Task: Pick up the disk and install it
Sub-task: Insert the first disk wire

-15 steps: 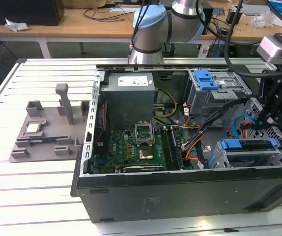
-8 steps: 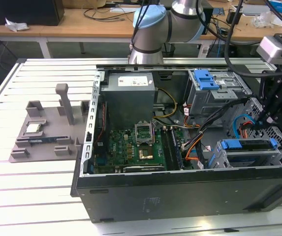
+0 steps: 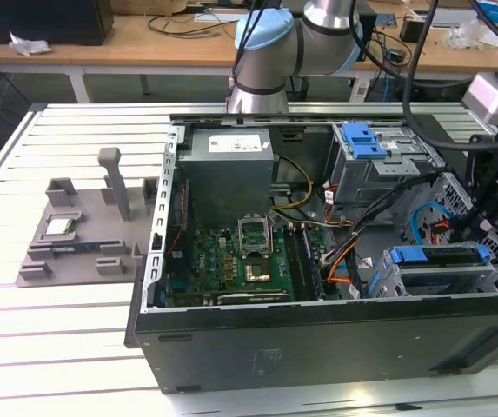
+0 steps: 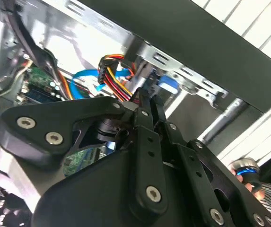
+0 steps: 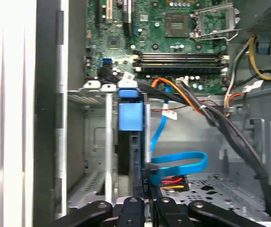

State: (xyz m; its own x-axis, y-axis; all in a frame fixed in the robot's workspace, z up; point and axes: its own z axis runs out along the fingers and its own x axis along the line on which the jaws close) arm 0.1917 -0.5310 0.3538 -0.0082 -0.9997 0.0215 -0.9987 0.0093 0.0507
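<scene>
First wrist view puts my tool (image 5: 147, 208) right at the end of the disk (image 5: 129, 142), which stands on edge in the drive cage (image 5: 95, 142), its blue rail tab (image 5: 129, 116) toward the motherboard (image 5: 173, 33). The fingers sit close together at the disk's near edge, so I judge them shut against each other, though the contact itself is too tight to make out. From the exterior view the disk (image 3: 435, 257) lies in the lower bay of the open computer case (image 3: 318, 339), at the exterior view's right, with my arm reaching in from that side. So pick-up looks done and the disk is well into its slot. What I cannot confirm is whether it is fully seated; the blue data cable (image 5: 178, 163) and power plug (image 5: 170, 182) hang loose just beside it.
</scene>
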